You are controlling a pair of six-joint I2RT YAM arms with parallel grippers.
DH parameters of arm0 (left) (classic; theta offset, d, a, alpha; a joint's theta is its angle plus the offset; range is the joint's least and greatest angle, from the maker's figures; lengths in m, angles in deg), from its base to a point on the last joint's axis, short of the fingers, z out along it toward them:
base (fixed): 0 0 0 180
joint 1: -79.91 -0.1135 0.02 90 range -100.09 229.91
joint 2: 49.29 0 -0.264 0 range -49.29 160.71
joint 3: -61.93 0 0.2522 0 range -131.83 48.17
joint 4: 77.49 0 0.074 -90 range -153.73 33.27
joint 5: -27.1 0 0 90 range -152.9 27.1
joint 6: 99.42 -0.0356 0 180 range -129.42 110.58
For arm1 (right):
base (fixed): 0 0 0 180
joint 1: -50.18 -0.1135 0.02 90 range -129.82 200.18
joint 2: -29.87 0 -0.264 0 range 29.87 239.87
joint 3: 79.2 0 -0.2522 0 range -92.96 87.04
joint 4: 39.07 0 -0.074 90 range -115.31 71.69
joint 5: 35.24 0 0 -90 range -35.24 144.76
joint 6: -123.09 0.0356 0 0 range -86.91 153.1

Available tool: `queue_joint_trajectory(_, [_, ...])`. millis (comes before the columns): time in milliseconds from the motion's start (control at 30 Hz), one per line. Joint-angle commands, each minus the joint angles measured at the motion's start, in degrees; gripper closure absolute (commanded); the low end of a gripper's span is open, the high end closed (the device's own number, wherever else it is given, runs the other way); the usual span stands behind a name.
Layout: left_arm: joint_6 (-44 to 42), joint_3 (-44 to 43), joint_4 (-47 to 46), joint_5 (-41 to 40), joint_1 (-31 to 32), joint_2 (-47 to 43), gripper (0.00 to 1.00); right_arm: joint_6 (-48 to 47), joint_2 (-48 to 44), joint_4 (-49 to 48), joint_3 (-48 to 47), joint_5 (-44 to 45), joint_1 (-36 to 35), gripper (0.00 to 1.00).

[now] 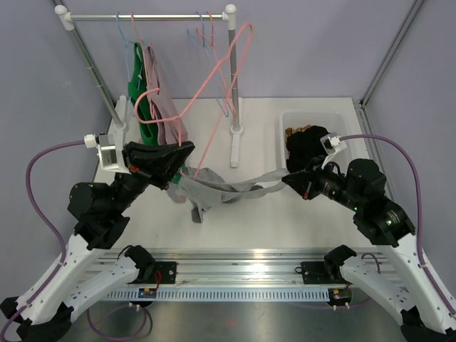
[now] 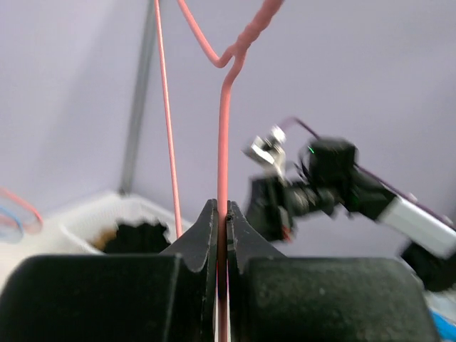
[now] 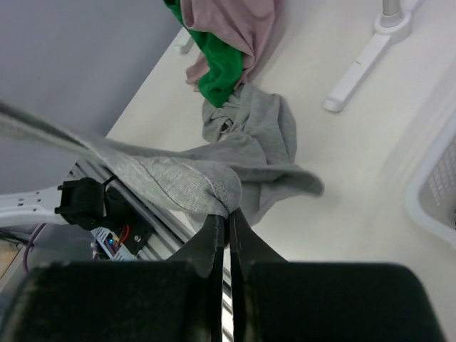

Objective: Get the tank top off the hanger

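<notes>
top external: high behind arm bases, facing down over table (image 1: 299, 214)
left wrist: close, facing across toward right arm
right wrist: close, facing down at table

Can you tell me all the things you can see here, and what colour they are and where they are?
grey tank top: 1, grey, stretched across the table middle, one end in the right gripper
pink hanger: 1, pink, off the rail, leaning up from the left gripper
clothes rack: 1, white and silver, back of the table
hanging clothes: 2, green and dusty pink, left end of the rack
spare hangers: several, blue and pink, on the rail
bin: 1, white, back right, dark clothes inside
table: 1, white
left gripper: 1, black, shut on the hanger wire
right gripper: 1, black, shut on the tank top
</notes>
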Motion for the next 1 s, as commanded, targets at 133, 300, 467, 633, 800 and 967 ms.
queue_joint_trajectory(133, [-12.04,-4.65,-22.2,-20.65,0.24,8.79,1.0,-3.28,-6.0,9.55,-2.31,-5.46,0.4,1.0])
queue_joint_trajectory(300, [-14.15,5.77,-32.17,-29.44,0.24,5.46,1.0,-4.51,-10.48,7.9,-4.95,-12.57,0.4,1.0])
queue_joint_trajectory(467, [-13.36,3.53,-22.22,-36.95,0.24,4.92,1.0,-6.1,-10.67,8.42,-6.45,-10.9,0.4,1.0])
queue_joint_trajectory(633, [-10.03,-7.46,6.35,-38.96,0.24,9.48,1.0,-2.16,-5.15,2.63,-2.68,-16.87,0.32,1.0])
queue_joint_trajectory(800, [-7.21,-14.41,23.41,-42.21,0.24,14.05,1.0,-0.03,0.05,-3.27,4.1,-9.97,-1.08,1.0])
queue_joint_trajectory(967, [-6.85,-17.92,30.53,-45.02,0.15,16.96,1.0,-0.3,11.73,-5.55,4.45,6.99,-13.2,1.0])
